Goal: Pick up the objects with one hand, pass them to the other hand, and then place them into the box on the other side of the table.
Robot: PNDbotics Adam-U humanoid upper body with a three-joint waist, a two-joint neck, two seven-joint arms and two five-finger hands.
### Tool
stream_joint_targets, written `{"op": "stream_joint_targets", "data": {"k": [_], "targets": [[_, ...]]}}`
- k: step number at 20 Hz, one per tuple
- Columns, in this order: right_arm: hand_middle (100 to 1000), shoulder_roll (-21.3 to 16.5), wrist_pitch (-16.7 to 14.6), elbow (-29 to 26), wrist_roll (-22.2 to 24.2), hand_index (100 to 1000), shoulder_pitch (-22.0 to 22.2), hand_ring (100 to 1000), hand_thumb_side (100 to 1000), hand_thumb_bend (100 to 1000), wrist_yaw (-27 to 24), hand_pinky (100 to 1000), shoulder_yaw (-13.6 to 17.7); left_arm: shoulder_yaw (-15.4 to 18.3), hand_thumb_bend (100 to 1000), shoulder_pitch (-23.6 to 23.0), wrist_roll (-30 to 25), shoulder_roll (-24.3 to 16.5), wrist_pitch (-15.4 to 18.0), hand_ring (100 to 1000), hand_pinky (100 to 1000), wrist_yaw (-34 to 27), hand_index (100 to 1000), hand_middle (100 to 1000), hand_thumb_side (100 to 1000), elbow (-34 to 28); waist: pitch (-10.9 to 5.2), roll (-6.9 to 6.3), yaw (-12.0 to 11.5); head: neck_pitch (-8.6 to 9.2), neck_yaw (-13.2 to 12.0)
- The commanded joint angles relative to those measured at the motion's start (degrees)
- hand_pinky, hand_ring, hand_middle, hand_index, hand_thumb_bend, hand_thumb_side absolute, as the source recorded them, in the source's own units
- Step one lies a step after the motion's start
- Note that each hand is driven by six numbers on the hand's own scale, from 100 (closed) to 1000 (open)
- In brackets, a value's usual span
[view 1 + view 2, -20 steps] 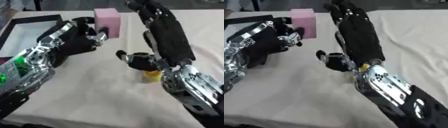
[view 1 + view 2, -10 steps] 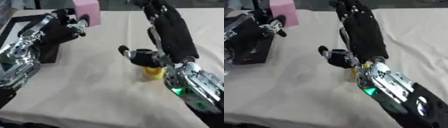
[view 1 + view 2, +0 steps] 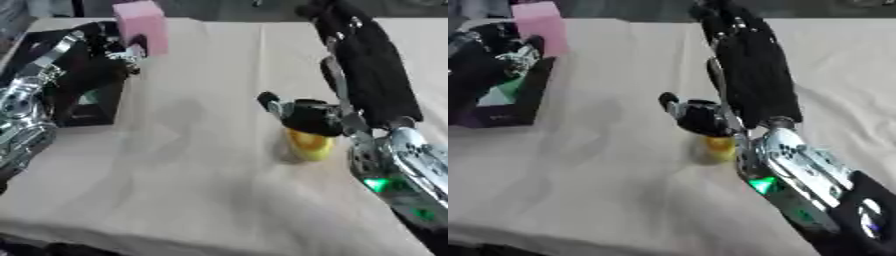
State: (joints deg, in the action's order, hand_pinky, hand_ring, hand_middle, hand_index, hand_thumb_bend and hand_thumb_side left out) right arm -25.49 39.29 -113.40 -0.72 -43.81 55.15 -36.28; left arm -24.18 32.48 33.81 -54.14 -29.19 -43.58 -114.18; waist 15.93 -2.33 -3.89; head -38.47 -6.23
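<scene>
The left hand (image 3: 105,55) grips the pink block (image 3: 142,25) over the black box (image 3: 83,107); the right hand (image 3: 306,115), fingers open, hovers above a yellow object (image 3: 308,145).

pink block (image 3: 140,26): rectangular, upright, held above far edge of box, at far left | black box (image 3: 83,107): open, shallow, dark walls, at left edge of table | yellow object (image 3: 308,144): small, rounded, standing on tan cloth right of centre, partly hidden

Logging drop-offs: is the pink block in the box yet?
Not yet. The left hand holds the pink block above the black box, at its far corner.
</scene>
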Motion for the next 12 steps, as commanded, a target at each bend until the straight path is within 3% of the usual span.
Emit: {"op": "stream_joint_targets", "data": {"k": [1, 12], "targets": [[856, -1.26, 0.27, -1.19, -0.64, 863, -0.53, 886, 262, 667, -0.31, 871, 1.05, 2.50, 100, -0.71, 9.96, -3.06, -7.87, 583, 1000, -0.35, 251, 426, 279, -0.41, -1.32, 0.83, 0.18, 1.01, -1.75], [852, -1.90, 0.87, -1.19, -2.49, 858, -0.96, 882, 264, 663, -0.76, 870, 1.33, 5.18, 100, -1.59, 15.97, -2.10, -6.14, 585, 1000, -0.08, 254, 433, 280, 7.52, 0.06, 1.24, 1.08, 2.35, -5.54]]}}
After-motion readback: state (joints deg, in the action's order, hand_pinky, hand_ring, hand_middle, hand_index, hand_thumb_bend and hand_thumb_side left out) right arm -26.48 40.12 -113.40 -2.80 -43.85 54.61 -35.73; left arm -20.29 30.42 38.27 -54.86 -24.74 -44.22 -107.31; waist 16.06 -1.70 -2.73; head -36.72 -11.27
